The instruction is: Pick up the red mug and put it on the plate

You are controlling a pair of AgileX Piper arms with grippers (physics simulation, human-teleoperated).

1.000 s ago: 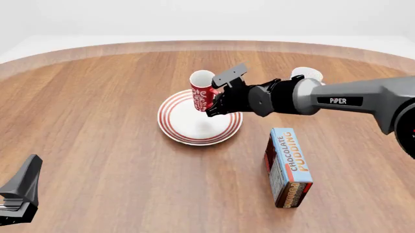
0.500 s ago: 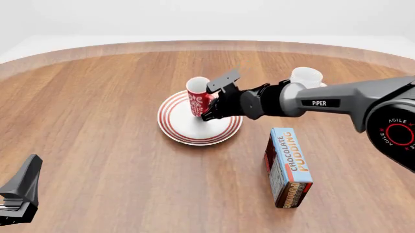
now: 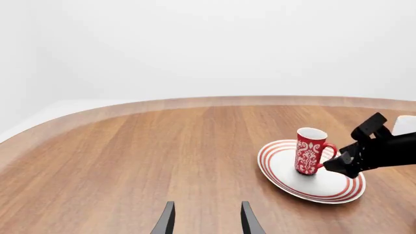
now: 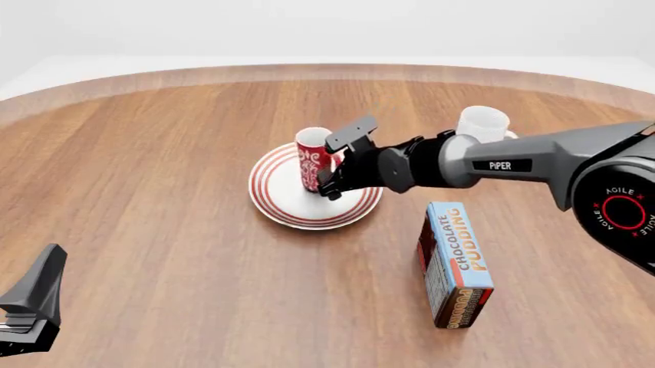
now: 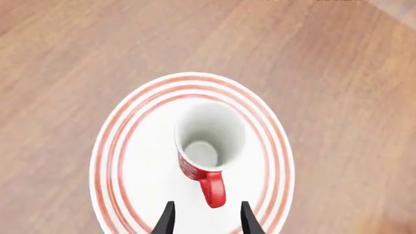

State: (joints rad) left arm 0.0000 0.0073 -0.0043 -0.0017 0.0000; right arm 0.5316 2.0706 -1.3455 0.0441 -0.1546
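Observation:
The red mug (image 4: 312, 157) stands upright on the plate (image 4: 268, 195), a little behind the plate's centre, with its handle toward the right arm. My right gripper (image 4: 330, 182) is just right of the mug, low over the plate and open. In the right wrist view the red mug (image 5: 211, 131) is seen from above on the plate (image 5: 117, 146); its handle lies just ahead of the right gripper (image 5: 206, 222), whose fingers stand apart on either side without touching it. My left gripper (image 4: 26, 307) rests open at the near left edge, far from the mug (image 3: 309, 151).
A plain white mug (image 4: 483, 123) stands behind the right arm at the back right. A chocolate pudding box (image 4: 456, 263) lies on the table, near right of the plate. The right arm spans from the right edge to the plate.
The right gripper brought the red mug down from just above the plate's back part onto the plate. The mug now stands there, with the fingers spread beside its handle. The left arm stayed still.

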